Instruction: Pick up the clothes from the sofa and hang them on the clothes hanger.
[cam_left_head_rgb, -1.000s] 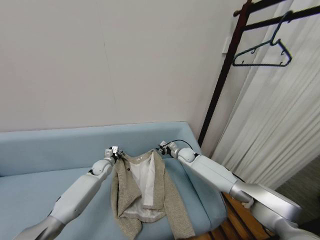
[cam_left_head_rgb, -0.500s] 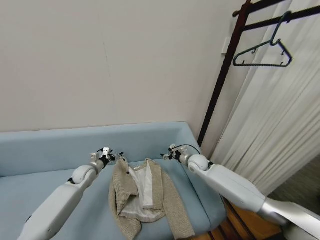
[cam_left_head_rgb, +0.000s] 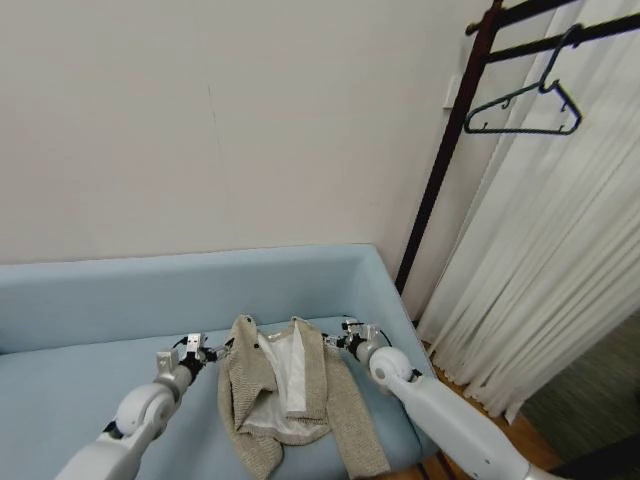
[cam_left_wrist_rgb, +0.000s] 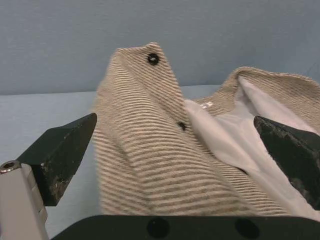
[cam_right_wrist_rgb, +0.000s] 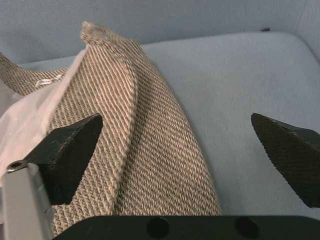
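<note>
I see my left gripper (cam_left_head_rgb: 197, 347) released, with its fingers wide apart, just beside the left shoulder of the jacket (cam_left_head_rgb: 290, 390). My right gripper (cam_left_head_rgb: 345, 337) is also released, just beside the right shoulder. The jacket lies opened on the blue sofa (cam_left_head_rgb: 100, 290), near its right end. Far above on the right, a hanger (cam_left_head_rgb: 525, 105) hangs on the dark rack (cam_left_head_rgb: 440, 160).

Plain off-white wall (cam_left_head_rgb: 200, 120); pleated white curtain (cam_left_head_rgb: 560, 250) at right, reaching dark floor (cam_left_head_rgb: 590, 410); light-blue sofa (cam_left_head_rgb: 100, 290) set against the wall, even light
</note>
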